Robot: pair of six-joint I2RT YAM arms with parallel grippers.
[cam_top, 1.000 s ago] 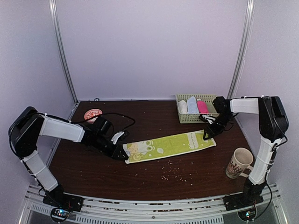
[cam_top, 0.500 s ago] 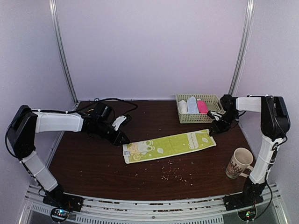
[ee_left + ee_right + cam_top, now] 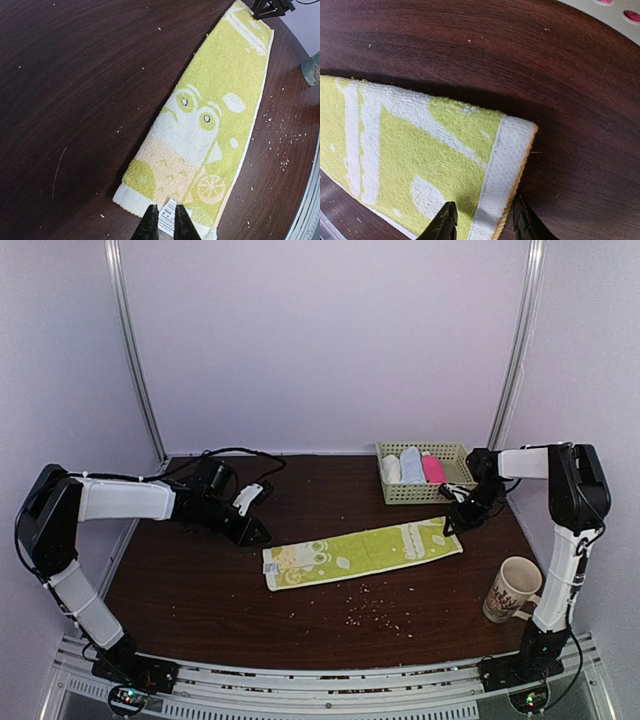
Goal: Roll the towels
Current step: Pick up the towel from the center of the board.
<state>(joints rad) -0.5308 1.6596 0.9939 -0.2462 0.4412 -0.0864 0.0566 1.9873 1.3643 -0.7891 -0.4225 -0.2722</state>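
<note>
Left wrist view: yellow-green towel [image 3: 210, 115] lies flat — left fingers [image 3: 149, 226] barely parted, right fingers [image 3: 444, 222] spread.

green towel [image 3: 215, 100] nubby terry cloth; table [image 3: 75, 75] smooth dk wood, slight sheen

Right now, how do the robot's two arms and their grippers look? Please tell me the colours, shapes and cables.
Both the left arm and the right arm have smooth white link covers between bulky black joint housings. The left gripper and the right gripper each end in two slim black fingers that taper towards the tips. A thin black cable loops behind the left arm.
</note>
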